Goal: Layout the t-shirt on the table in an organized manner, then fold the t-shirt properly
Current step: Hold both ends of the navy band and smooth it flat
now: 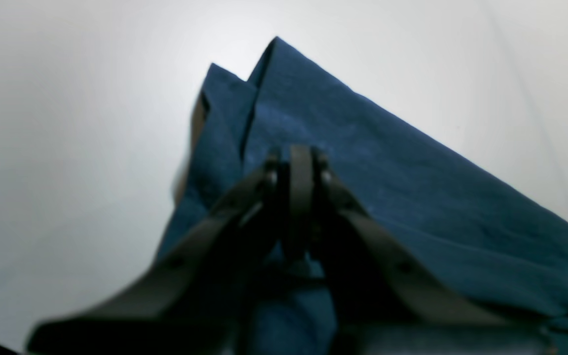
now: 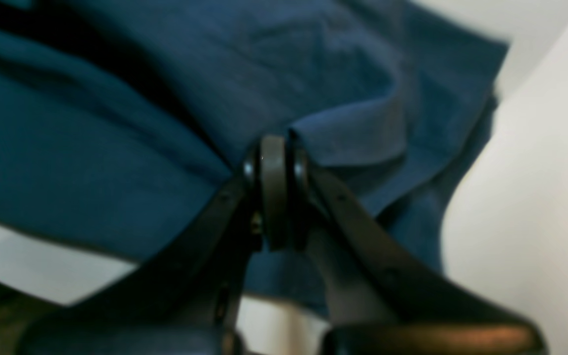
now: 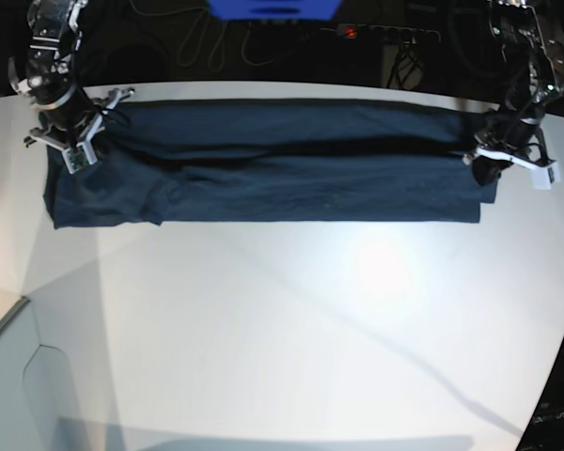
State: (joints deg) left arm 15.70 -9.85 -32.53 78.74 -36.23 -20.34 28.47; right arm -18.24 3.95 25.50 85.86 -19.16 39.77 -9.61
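Both hands sit at opposite ends of the t-shirt [image 3: 263,174], and each has its fingers drawn together. Largest in the scene is the white desk [image 3: 291,329], whose smooth top fills most of the base view and curves away at the near edge. Across its far part lies the dark navy t-shirt, stretched into a long horizontal band with one lengthwise fold running along its middle; a sleeve shows at the lower corner on that view's left. At that same end the right hand [image 3: 75,141] rests on the cloth, and its wrist camera shows the fingers [image 2: 274,192] pressed together with a raised ridge of blue fabric gathered right at their tips; whether cloth is actually caught between them is hard to tell through the blur. At the other end, on the base view's right, the left hand [image 3: 500,158] sits over the corner of the shirt. Its wrist view shows the fingers [image 1: 301,192] likewise closed against each other above the layered cloth, whose pointed folded corners lie on the desk beyond them; cloth appears just under the tips, but a grip cannot be confirmed.
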